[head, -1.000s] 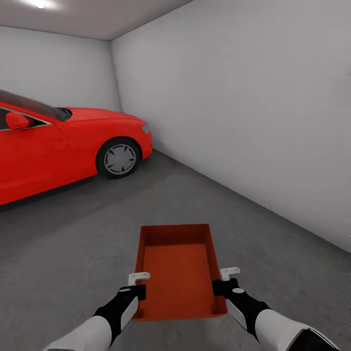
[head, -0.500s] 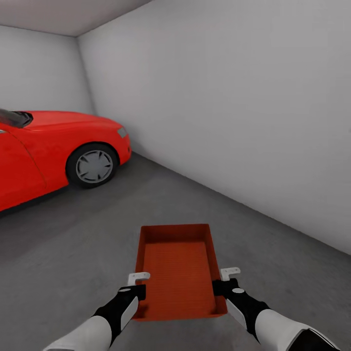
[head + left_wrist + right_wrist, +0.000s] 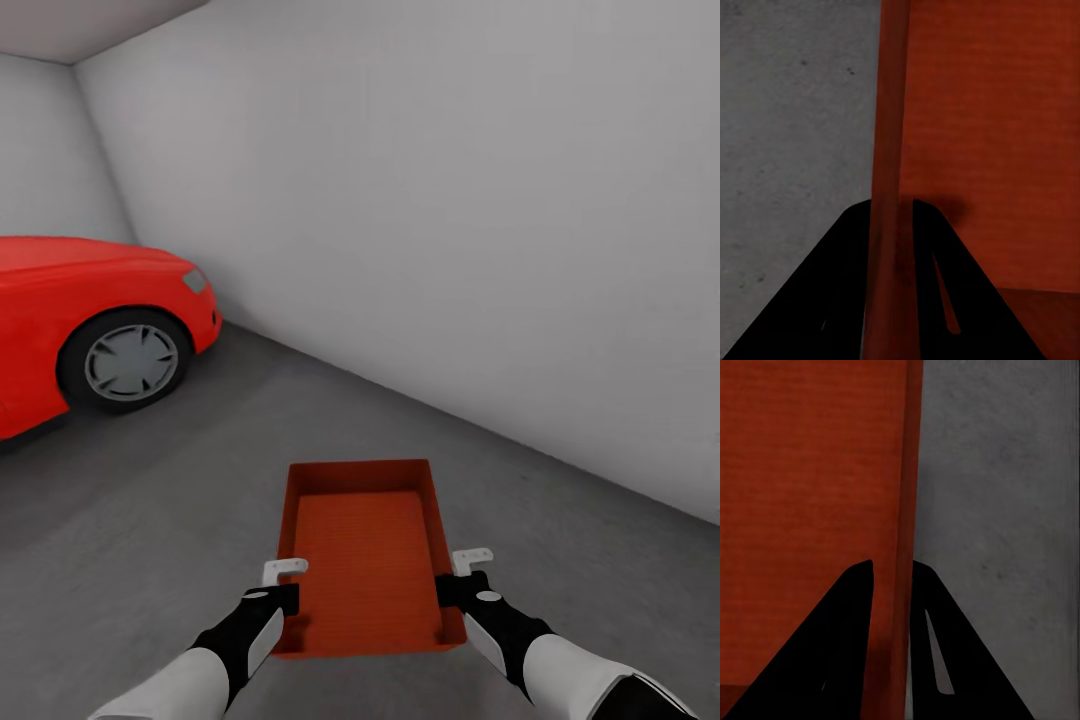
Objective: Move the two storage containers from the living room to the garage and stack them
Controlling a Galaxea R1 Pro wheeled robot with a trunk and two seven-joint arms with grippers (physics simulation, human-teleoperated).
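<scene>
I am in the garage, holding one orange-red storage container (image 3: 365, 550) out in front of me above the dark grey floor (image 3: 180, 500). My left gripper (image 3: 285, 598) is shut on its left wall, which runs between the black fingers (image 3: 840, 292) in the left wrist view. My right gripper (image 3: 452, 590) is shut on the right wall, which the right wrist view shows pinched between the fingers (image 3: 840, 645). The tray (image 3: 990, 135) is open-topped with nothing inside; its ribbed bottom (image 3: 802, 480) faces up.
A red car (image 3: 95, 325) stands at the left, front wheel toward me. A plain pale grey wall (image 3: 450, 220) runs along the right and meets the back wall in a corner at the upper left. Bare concrete lies between me and the wall.
The whole view has swung to the right: the car and the room corner slid left in the picture. The tray and both grippers keep the same place relative to me.
</scene>
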